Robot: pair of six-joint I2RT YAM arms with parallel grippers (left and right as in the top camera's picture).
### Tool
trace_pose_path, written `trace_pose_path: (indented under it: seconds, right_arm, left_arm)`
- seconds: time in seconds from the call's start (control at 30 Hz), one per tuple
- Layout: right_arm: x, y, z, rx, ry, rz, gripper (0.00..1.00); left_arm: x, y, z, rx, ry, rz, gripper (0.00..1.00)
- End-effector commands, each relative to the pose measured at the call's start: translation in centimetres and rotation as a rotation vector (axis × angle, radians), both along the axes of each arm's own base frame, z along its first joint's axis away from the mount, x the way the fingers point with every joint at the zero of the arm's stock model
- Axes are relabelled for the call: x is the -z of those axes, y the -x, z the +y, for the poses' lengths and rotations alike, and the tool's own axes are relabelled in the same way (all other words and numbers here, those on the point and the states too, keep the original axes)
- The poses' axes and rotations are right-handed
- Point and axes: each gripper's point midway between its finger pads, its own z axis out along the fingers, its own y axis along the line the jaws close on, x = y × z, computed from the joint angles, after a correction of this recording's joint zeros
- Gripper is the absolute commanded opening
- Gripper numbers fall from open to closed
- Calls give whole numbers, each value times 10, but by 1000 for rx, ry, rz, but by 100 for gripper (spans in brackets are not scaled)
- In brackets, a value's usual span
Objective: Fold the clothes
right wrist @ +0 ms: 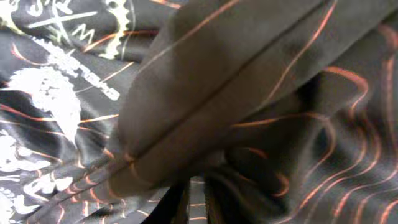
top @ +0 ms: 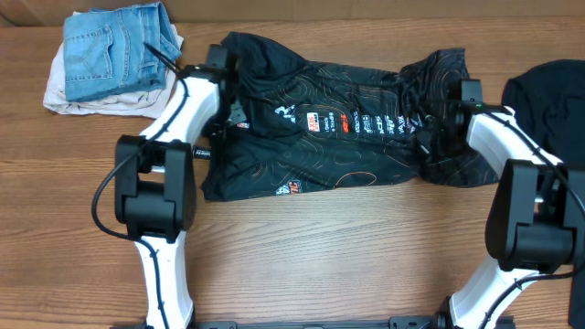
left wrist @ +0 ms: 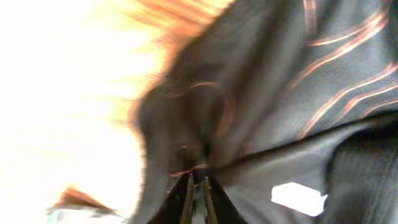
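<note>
The clothes [top: 329, 137] are a black jersey with thin orange lines and a row of small logos, lying rumpled across the far half of the table. My left gripper [top: 222, 82] is at its left end, shut but empty, just above the fabric [left wrist: 280, 93]. The narrow left jaws [left wrist: 198, 186] stand almost together over the fabric. At the right end, my right gripper [top: 437, 123] is shut on bunched cloth. In the right wrist view a thick fold of jersey [right wrist: 249, 74] drapes over that gripper [right wrist: 196, 202].
A stack of folded blue jeans on a pale garment [top: 114, 55] sits at the far left corner. Another dark garment [top: 548, 100] lies at the right edge, behind the right arm. Bare wooden table [top: 347, 256] lies in front of the jersey.
</note>
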Motion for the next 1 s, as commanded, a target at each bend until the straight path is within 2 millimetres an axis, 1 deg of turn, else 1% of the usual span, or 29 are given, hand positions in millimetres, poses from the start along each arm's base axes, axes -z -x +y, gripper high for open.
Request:
trace_pose_path:
  seconds: [0.0, 0.03, 0.07, 0.1, 0.13, 0.17, 0.2, 0.27, 0.3, 0.37, 0.4, 0.47, 0.5, 0.53, 0.57, 0.63, 0.73, 0.8, 0.9, 0.97]
  right_arm:
    - [-21, -17, -15, -61, 71, -14, 12]
    - [-34, -20, -15, -81, 74, -17, 14]
    - [-42, -22, -15, -99, 76, -16, 19]
    - [-57, -24, -16, -138, 82, -16, 33]
    - [-67, -25, -16, -166, 85, -11, 54]
    - [-81, -22, -19, -183, 103, 9, 70]
    - [-87, -18, -25, -171, 120, 32, 74]
    - [-89, -10, -31, -154, 116, 61, 75]
    - [-88, -8, -35, -145, 118, 71, 74]
    - [-82, -3, -45, -119, 117, 87, 62]
    - [-79, 0, -53, -99, 115, 96, 51]
    - [-72, 4, -67, -64, 115, 109, 34]
    - [-69, 5, -77, -44, 117, 114, 26]
    - [-68, 6, -82, -30, 117, 115, 23]
    - [-67, 7, -87, -18, 118, 114, 18]
    - [-67, 7, -93, -13, 126, 109, 11]
    - [-66, 6, -103, -8, 175, 109, 7]
    - [-61, 5, -103, -8, 180, 102, 6]
    - [-48, 6, -104, -6, 182, 95, 4]
    - [-39, 9, -104, -2, 183, 95, 4]
  left_arm:
    - [-37, -25, 6, 17, -25, -66, 9]
    - [-52, -29, 5, 26, -26, -76, 9]
    - [-64, -30, 4, 33, -26, -82, 8]
    - [-76, -31, 2, 36, -27, -90, 8]
    - [-93, -30, -1, 42, -27, -93, 10]
    - [-107, -24, -7, 52, -7, -76, 14]
    - [-114, -10, -17, 68, 40, -27, 15]
    - [-111, 15, -35, 92, 117, 77, 15]
    - [-107, 26, -44, 105, 149, 122, 14]
    - [-94, 48, -63, 179, 198, 211, 10]
    - [-82, 59, -71, 196, 198, 256, 6]
    - [-58, 78, -82, 226, 184, 320, 4]
    - [-38, 89, -94, 251, 196, 350, 4]
    - [-29, 94, -100, 263, 204, 360, 4]
    - [-15, 103, -110, 278, 215, 372, 4]
    - [2, 115, -120, 285, 231, 394, 4]
    - [15, 123, -120, 268, 229, 408, 4]
    - [20, 126, -117, 264, 226, 418, 4]
    - [30, 129, -110, 259, 202, 416, 4]
    - [35, 128, -100, 234, 159, 410, 4]
